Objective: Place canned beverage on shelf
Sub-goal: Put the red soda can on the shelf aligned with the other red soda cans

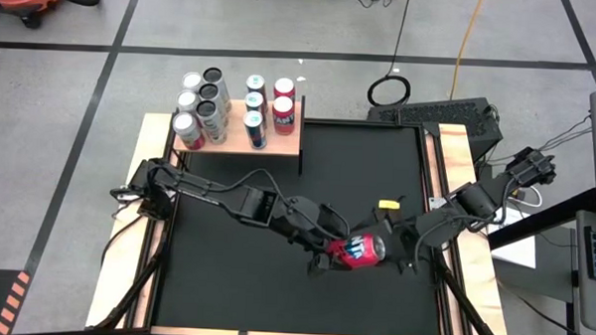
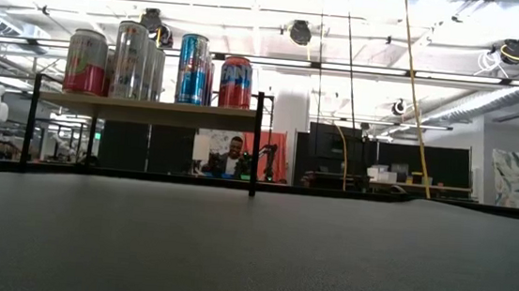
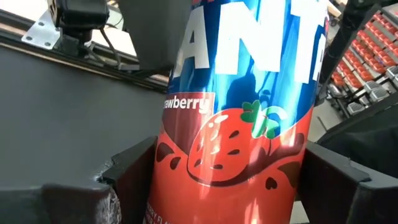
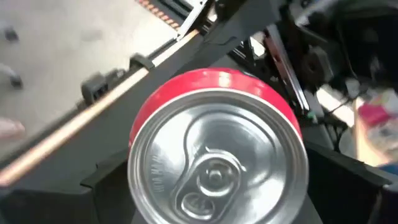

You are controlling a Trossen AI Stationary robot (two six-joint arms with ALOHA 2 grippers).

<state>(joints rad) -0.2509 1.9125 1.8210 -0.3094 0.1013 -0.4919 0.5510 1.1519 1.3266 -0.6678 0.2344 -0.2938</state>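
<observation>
From above, both arms meet over the black mat (image 1: 276, 236), a red-and-blue can (image 1: 360, 250) lying on its side between them. The left gripper (image 1: 333, 246) has its fingers around the can; the right gripper (image 1: 400, 249) sits at the can's other end. About a dozen cans (image 1: 216, 110) stand on and just beside the wooden shelf (image 1: 284, 142) at the mat's far left corner. A small yellow item (image 1: 385, 203) is on the right arm.

At table height, four cans (image 2: 154, 61) show upright on the shelf (image 2: 150, 110); a person (image 2: 233, 157) sits far behind.

The left wrist view shows the can (image 3: 242, 112) filling the space between the two fingers (image 3: 134, 168), gripped.

In the right wrist view the can's silver top (image 4: 214, 162) faces the camera, with dark fingers (image 4: 348, 174) spread wide on either side; contact cannot be told.
</observation>
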